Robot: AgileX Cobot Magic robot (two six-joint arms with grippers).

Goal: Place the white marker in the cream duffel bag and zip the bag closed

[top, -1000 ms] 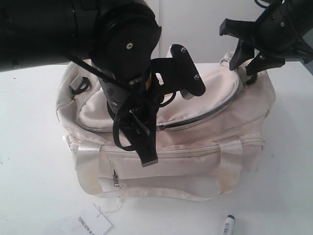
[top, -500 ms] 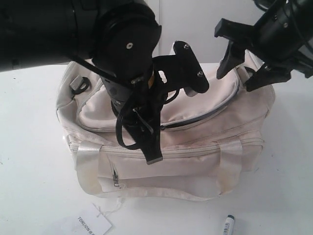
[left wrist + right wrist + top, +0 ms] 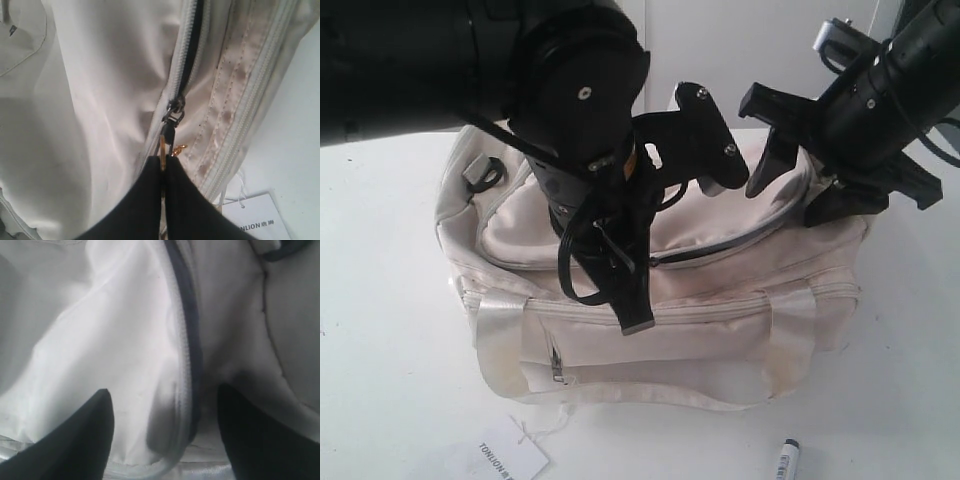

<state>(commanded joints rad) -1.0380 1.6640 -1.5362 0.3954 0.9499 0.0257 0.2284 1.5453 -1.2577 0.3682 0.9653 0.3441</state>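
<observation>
Exterior view has the cream duffel bag sitting mid-way across the white desk, long side facing the near edge, with both arms over its top. The white marker isn't in it. It lies on the desk on the near side of the bag's right end, well apart from it, black cap pointing toward the bag, partly cut off by the frame edge. A paper tag on a string lies on the desk by the bag's near left corner.

Left wrist view shows the left claw pressed together, pinching the black pull that hangs off the dark slider of the top zipper. Past the slider the teeth stand apart with a dark gap between them. In the exterior view that gap runs from about the middle of the bag's top round to the right end.

The right claw is spread wide over the bag's far right end, one finger on each side of the top zipper, holding nothing. Whether its tips actually touch the fabric is hard to say, since the right wrist view is too blurry there.
</observation>
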